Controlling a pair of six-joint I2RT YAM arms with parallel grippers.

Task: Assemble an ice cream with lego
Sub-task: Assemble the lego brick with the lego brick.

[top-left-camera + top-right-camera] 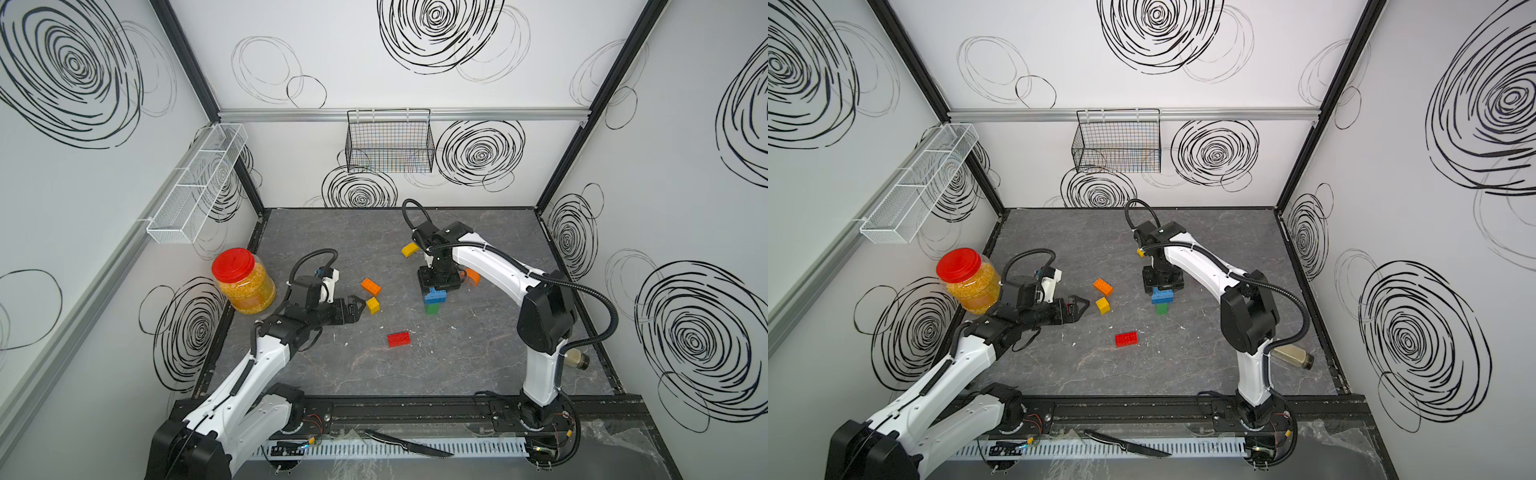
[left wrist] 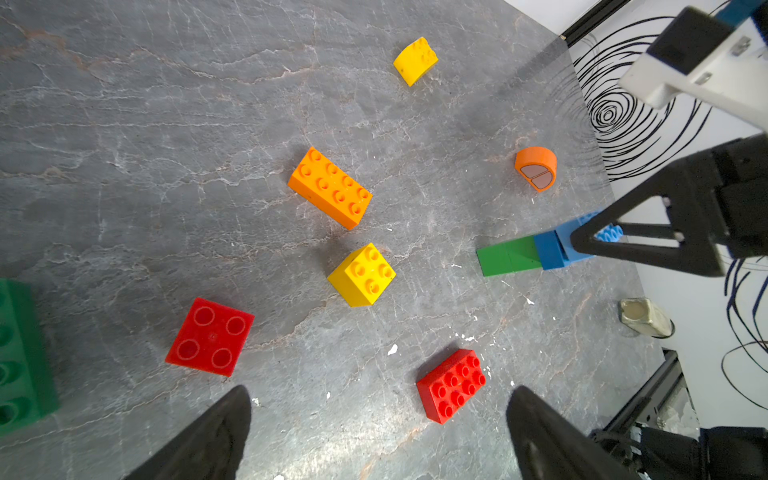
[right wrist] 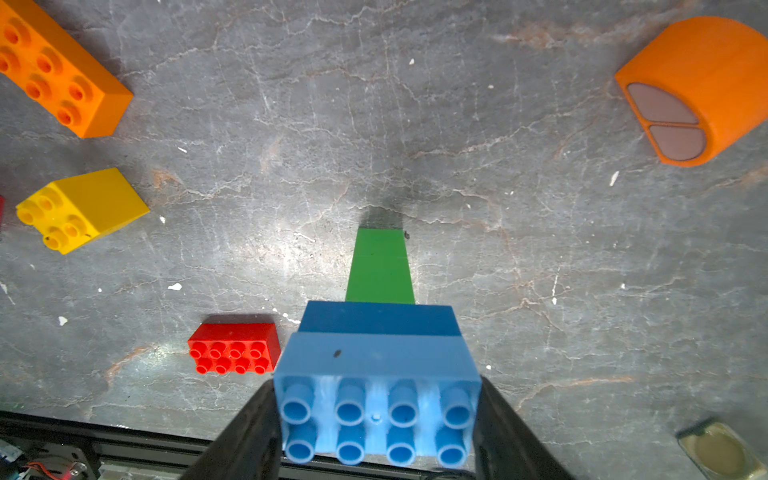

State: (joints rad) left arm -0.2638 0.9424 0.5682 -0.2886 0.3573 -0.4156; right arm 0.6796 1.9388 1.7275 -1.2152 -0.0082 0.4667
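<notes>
The jaws of the right gripper (image 3: 376,392) pinch the short ends of the light-blue 2x4 brick (image 3: 376,357), the top of an upright stack over a dark-blue brick (image 3: 378,318) and a green base (image 3: 380,266) on the grey table (image 3: 540,249). The jaws of the left gripper (image 2: 380,405) are spread wide and hold nothing, above the table near the yellow 2x2 brick (image 2: 361,274). Loose on the table lie the orange 2x4 brick (image 2: 330,187), the red 2x4 brick (image 2: 451,386), a yellow rounded brick (image 2: 415,60) and an orange rounded brick (image 2: 536,168).
</notes>
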